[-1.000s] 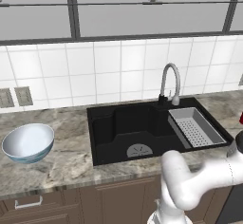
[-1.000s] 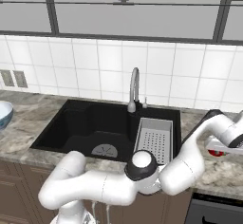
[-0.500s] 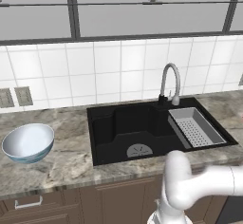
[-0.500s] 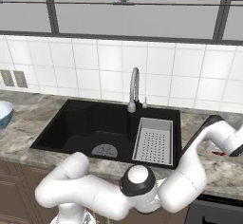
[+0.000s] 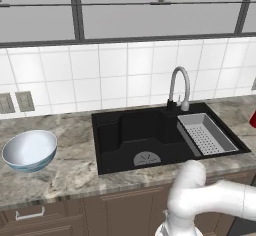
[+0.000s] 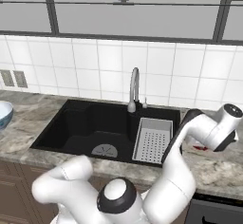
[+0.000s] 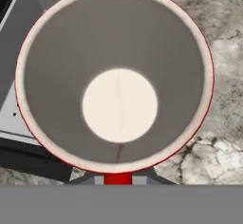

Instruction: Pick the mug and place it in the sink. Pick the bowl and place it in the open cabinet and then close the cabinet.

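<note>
One red mug (image 7: 116,80) takes up most of the hand view, seen straight down its mouth: pale rim, grey shaded wall, a cream circle at the bottom. A strip of its red outside shows at the lower edge, between the dark tips of the gripper (image 7: 117,179), whose jaws are closed tight on the mug's handle.

Taking the sink (image 5: 125,135) as landmark: in the right base view the mug (image 6: 201,146) is a small red patch on the marble counter (image 6: 218,171) just right of the sink's right rim, mostly hidden behind the white arm, which bends over that spot. In the left base view a sliver of red (image 5: 253,118) shows at the picture's right edge, right of the sink. In the hand view the mug overlaps the grey corner of the perforated tray (image 5: 206,134) that sits in the right part of the sink; whether the mug's base touches the counter cannot be told.

The curved metal faucet (image 5: 178,87) stands at the sink's back rim, near the tray. The round grey drain (image 5: 147,158) lies in the sink's front part, left of the tray. The bowl (image 5: 30,150) sits upright on the counter well left of the sink, white inside, with a blue-teal outside.
</note>
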### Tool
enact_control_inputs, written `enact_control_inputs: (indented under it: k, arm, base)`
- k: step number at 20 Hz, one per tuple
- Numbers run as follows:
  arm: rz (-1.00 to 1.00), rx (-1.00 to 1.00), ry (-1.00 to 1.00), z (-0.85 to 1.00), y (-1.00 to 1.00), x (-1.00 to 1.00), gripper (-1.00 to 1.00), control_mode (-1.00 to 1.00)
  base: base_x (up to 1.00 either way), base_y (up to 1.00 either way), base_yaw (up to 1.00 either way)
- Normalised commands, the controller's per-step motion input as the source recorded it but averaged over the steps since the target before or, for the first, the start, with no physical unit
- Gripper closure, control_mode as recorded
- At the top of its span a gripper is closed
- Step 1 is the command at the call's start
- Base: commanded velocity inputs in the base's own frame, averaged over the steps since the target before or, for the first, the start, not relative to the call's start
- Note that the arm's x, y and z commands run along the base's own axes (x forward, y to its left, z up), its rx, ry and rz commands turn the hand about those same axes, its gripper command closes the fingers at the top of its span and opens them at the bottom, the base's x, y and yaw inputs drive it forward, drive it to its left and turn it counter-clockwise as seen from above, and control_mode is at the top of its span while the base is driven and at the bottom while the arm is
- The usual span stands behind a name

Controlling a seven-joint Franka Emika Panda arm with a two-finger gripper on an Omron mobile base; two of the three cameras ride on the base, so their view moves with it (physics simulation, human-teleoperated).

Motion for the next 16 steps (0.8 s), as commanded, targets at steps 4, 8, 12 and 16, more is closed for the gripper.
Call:
enact_control_inputs:
  k: [4,8,12,16]
  arm:
    - [0.0,-0.22,-0.05,0.54,0.87,-0.51,1.0,-1.0]
    - [0.0,-0.25,-0.11,0.84,0.78,-0.47,1.0,-1.0]
    - [0.0,-0.2,-0.04,0.67,0.79,-0.25,1.0,-1.0]
    - [0.01,-0.04,0.04,0.74,0.96,-0.16,1.0,-1.0]
  base:
    - [0.0,0.0,0.0]
    - [0.0,0.0,0.0]
    - [0.0,0.0,0.0]
    - [0.0,0.0,0.0]
